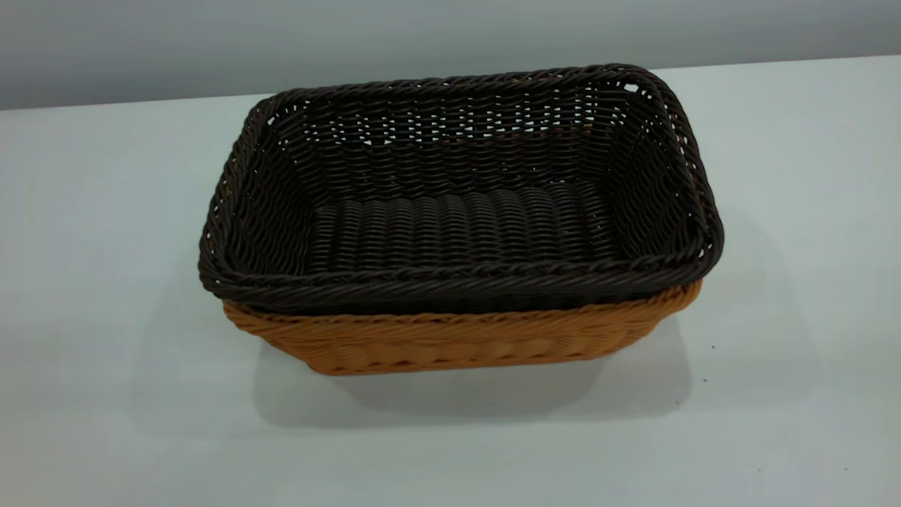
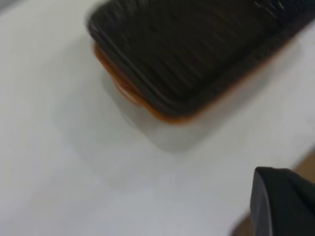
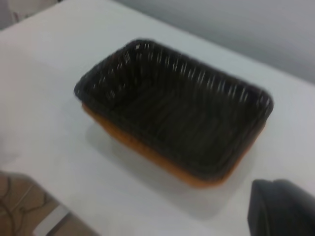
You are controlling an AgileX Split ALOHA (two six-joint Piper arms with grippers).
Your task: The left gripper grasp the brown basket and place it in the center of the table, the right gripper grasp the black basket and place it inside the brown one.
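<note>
Black basket (image 1: 461, 204) nested upright in brown basket (image 1: 457, 341); long axis left-right; jaws' state: cannot tell.

The exterior view looks down at a slant from close by, with the black basket (image 1: 461, 190) nested in the brown basket (image 1: 457, 341) filling mid-frame on the table (image 1: 105, 352). The left wrist view hangs above the table (image 2: 74, 162), well back, catching one end of the stacked pair at its edge. The right wrist view stands off farther and takes in both baskets whole; all three views share the nested baskets and the white top around them
</note>
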